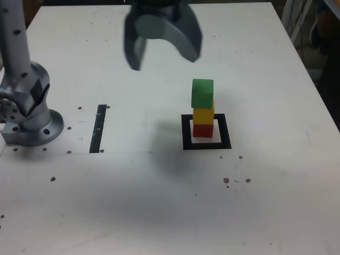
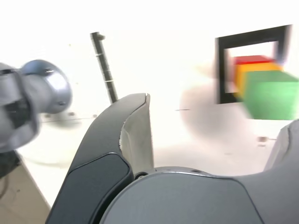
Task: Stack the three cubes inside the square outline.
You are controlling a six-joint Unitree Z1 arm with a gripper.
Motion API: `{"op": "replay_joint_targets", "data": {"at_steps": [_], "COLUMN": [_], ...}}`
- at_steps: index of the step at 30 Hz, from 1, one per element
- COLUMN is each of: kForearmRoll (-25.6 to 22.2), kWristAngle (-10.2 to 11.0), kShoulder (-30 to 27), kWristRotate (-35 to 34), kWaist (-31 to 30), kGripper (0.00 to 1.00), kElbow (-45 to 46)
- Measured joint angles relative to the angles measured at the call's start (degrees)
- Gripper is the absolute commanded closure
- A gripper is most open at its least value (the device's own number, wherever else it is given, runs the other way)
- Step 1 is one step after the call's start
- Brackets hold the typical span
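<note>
Three cubes stand stacked in the square outline [image 1: 206, 132]: a red cube [image 1: 202, 130] at the bottom, a yellow cube [image 1: 203, 114] on it, and a green cube [image 1: 202, 93] on top, sitting slightly askew. My gripper [image 1: 164, 56] hangs open and empty high above the table, up and to the exterior view's left of the stack, apart from it. The wrist view shows the green cube [image 2: 271, 93], yellow cube [image 2: 250, 70], red cube [image 2: 252, 59] and square outline [image 2: 219, 70] beyond one finger [image 2: 138, 130].
A thin black tape strip [image 1: 99, 127] lies on the white table [image 1: 159, 202] to the exterior view's left of the outline. The arm's grey base [image 1: 26, 111] stands at the far left. Small dark specks dot the table.
</note>
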State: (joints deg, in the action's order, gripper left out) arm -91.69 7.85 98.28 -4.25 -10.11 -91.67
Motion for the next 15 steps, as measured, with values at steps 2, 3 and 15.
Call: {"op": "replay_joint_targets", "data": {"at_steps": [2,3,15], "kForearmRoll": [0.3,0.5,15.4], "kWristAngle": [-0.1,-0.1,-1.9], "kShoulder": [-3.2,-4.6,-14.5], "kWristRotate": [0.0,0.0,-0.2], "kWaist": [0.0,0.0,-0.3], "kGripper": [0.01,0.01,0.01], "kElbow": [4.3,6.3,30.2]}}
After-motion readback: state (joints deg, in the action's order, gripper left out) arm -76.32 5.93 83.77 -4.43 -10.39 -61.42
